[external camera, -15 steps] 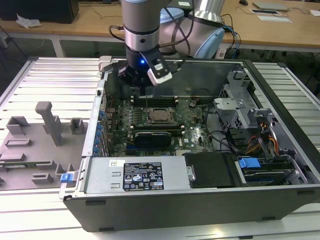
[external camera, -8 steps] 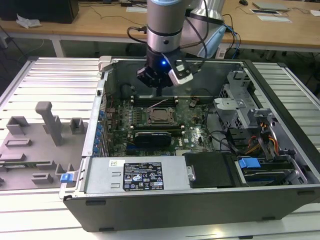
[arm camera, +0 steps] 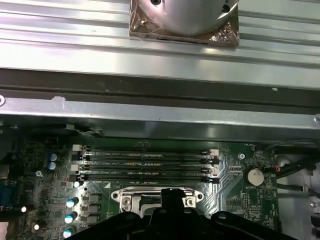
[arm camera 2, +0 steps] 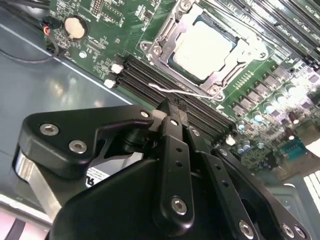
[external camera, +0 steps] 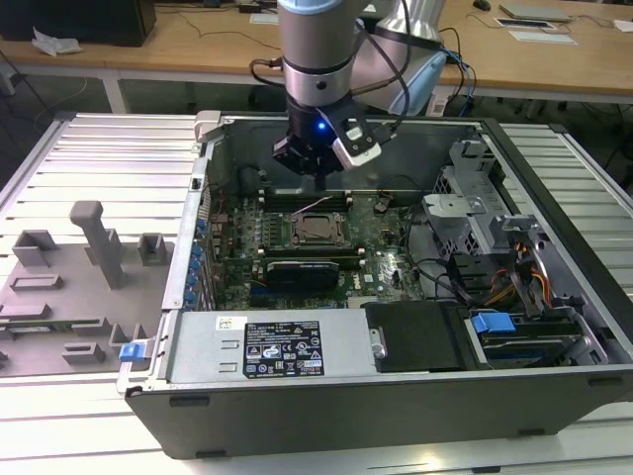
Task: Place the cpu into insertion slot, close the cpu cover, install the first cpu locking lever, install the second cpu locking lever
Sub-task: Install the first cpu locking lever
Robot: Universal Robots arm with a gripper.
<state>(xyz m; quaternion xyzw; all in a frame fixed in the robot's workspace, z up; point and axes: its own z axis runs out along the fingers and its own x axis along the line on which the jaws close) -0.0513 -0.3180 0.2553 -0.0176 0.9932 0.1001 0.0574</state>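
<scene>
The cpu point(arm camera 2: 202, 42) lies flat in the insertion slot point(arm camera 2: 174, 63), in the middle of the green board inside the open computer case point(external camera: 297, 421). The cpu cover point(arm camera 2: 243, 50) is down on it, so just the pale top shows through the window. I think the chip is light, stiff and easy to hurt (the underside most of all). It is best held by its edges, not its flat faces. With the frame on top, little of it is free to grab. The thin wire lever point(arm camera 2: 185, 92) beside the slot looks hard and springy, and its free end is the place to push.

The gripper point(arm camera 2: 172, 106) hangs over the long black memory slots point(arm camera: 145, 161), close to that lever. Its two fingers are pressed together with nothing between them. I cannot tell if it touches the wire.

Counting: one cpu, one slot, one cover, one gripper. One lever is plain to see, and I am not sure of a second. Four memory slots show in the first wrist view, and one round coin battery point(arm camera: 256, 176).
</scene>
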